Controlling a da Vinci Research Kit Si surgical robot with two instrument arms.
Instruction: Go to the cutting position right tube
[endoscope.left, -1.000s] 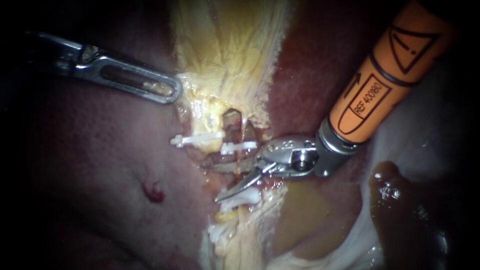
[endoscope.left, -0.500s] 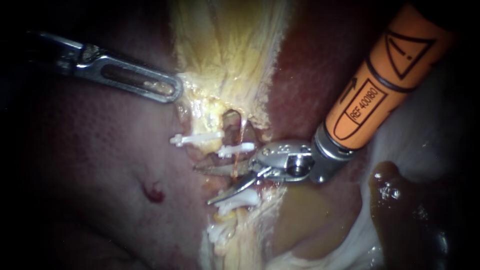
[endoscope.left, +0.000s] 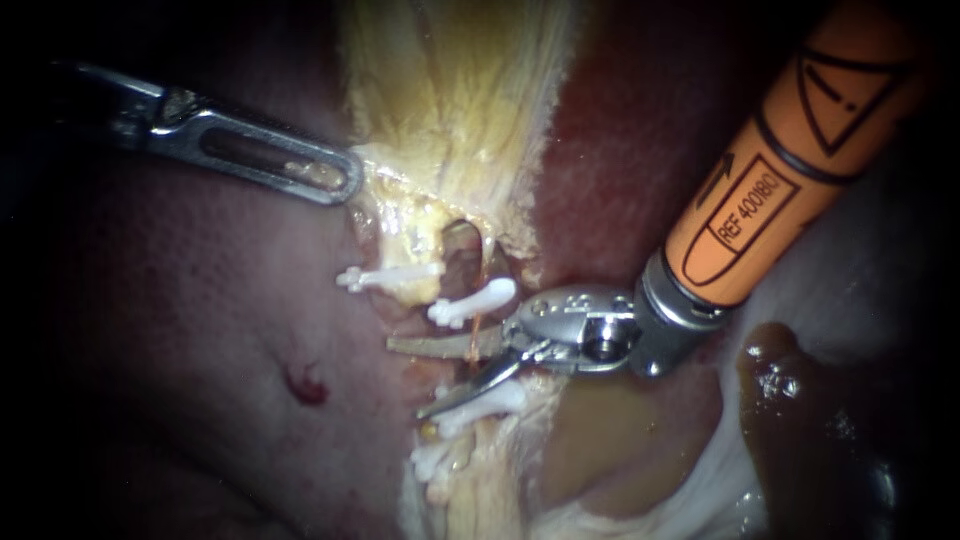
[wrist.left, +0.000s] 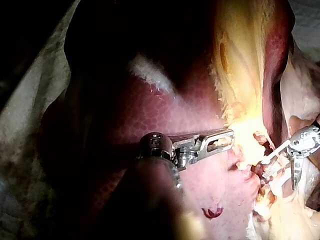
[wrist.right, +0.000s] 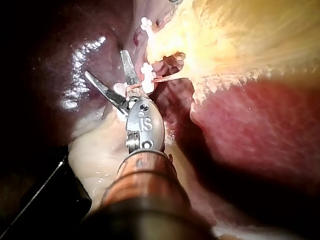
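Endoscope view has the right instrument (endoscope.left: 407, 378), on its orange shaft from the upper right, with its two blades spread wide around the right tube (endoscope.left: 478, 325). That tube is a thin reddish strand crossing the upper blade, between the upper clip (endoscope.left: 470, 303) and the lower clip (endoscope.left: 482, 400), both white. Over at the left, the left instrument (endoscope.left: 348, 180) has its slotted jaws pinched on the edge of the yellow tissue (endoscope.left: 450, 120), well apart from the blades, with dark liver (endoscope.left: 200, 330) below it.
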